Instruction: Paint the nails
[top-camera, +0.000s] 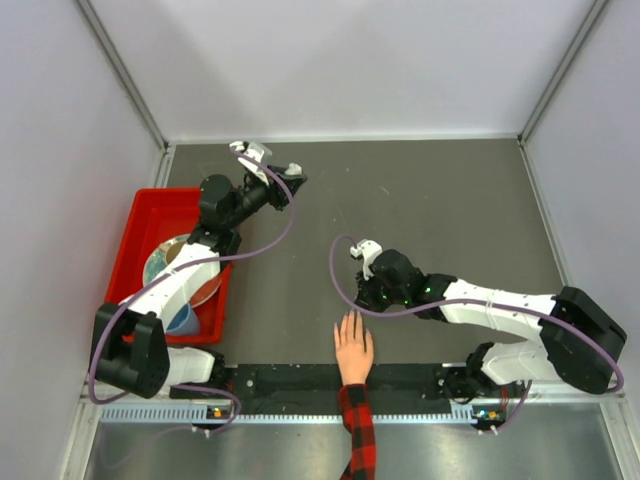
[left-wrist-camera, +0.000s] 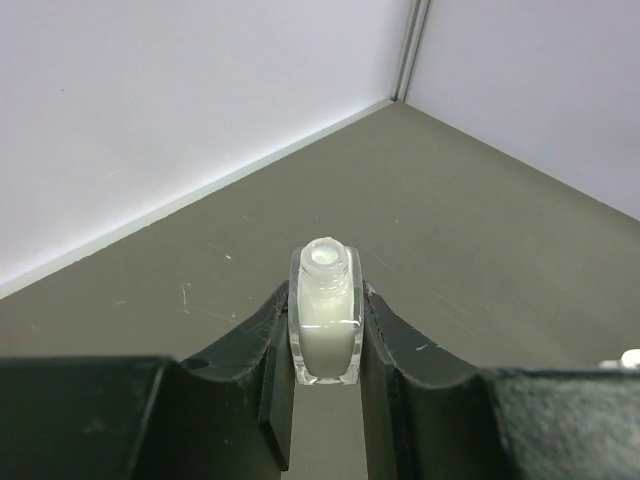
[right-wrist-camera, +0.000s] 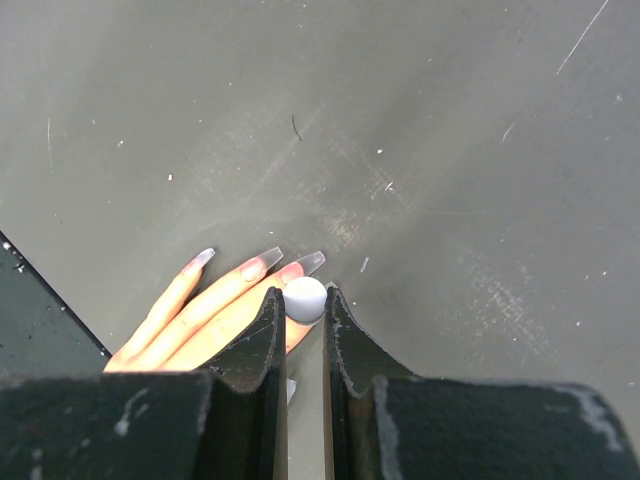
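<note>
1. Overhead, a grey table (top-camera: 440, 210) is seen walled by pale panels (top-camera: 330, 60), with two arms bolted at its near edge.
2. The left arm (top-camera: 190, 282) is reached toward the far left corner. The right arm (top-camera: 500, 310) is stretched low toward the table's centre.
3. A red bin (top-camera: 150, 210) holding bowls (top-camera: 175, 262) is set at the left edge, under the left arm.
4. A hand (top-camera: 353, 350) in a plaid sleeve (top-camera: 358, 430) is laid flat, palm down, at the near edge between the two bases, with the fingers pointed away.
5. The left gripper (left-wrist-camera: 325, 295) is clamped on a small clear bottle (left-wrist-camera: 325, 330), which is held upright above the table, its neck open and whitish liquid inside.
6. The nails (right-wrist-camera: 270, 257), long and pale, are seen at the fingertips on the table, just ahead of the right arm's fingers.
7. The right gripper (right-wrist-camera: 302, 298) is closed on the white cap of the polish brush, held directly over the hand, just beside one nail. Whether anything touches that nail cannot be told.
</note>
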